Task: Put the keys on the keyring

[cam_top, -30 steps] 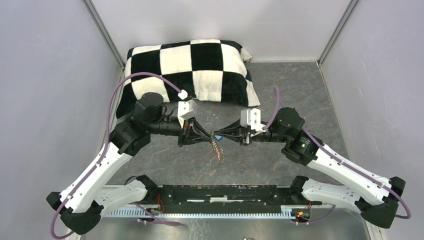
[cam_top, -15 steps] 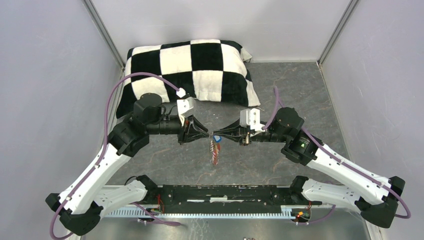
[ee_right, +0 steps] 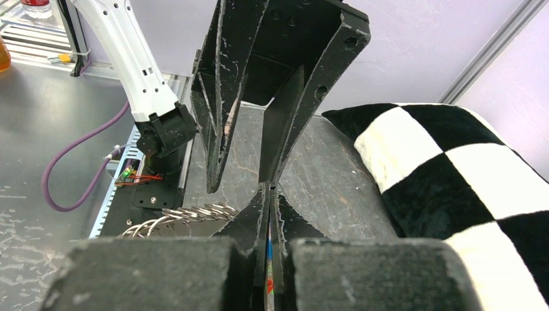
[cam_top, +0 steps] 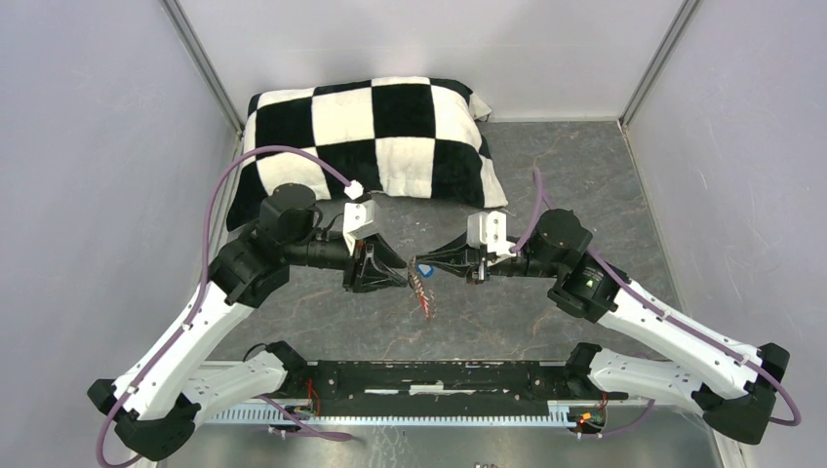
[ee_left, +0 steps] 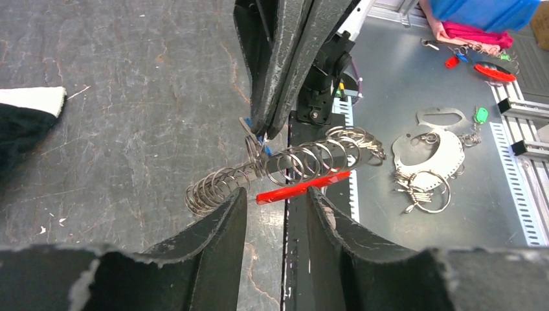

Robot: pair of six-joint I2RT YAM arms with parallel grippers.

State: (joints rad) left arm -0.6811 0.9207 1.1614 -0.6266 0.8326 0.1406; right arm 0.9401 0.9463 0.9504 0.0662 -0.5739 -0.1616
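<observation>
The keyring (ee_left: 304, 159) is a string of silvery rings hanging in the air with a red key tag (ee_left: 303, 186) under it. My right gripper (ee_right: 268, 194) is shut on a blue key (ee_left: 261, 144) at the top of that string. A thin blue and red sliver shows between its pads. In the top view the bundle (cam_top: 422, 292) dangles below the right gripper (cam_top: 417, 265). My left gripper (ee_left: 277, 193) stands open just short of the rings, nothing between its fingers. It faces the right gripper tip to tip (cam_top: 403, 276).
A black-and-white checkered pillow (cam_top: 375, 132) lies at the back of the grey table. The arms' black base rail (cam_top: 439, 375) runs along the near edge. Beyond that edge, a metal bench holds other rings (ee_left: 427, 188) and a green tag (ee_left: 480, 115).
The left gripper's jaws have spread apart and come off the ring bundle. The bundle now hangs from the right gripper alone. The right arm has hardly moved.
</observation>
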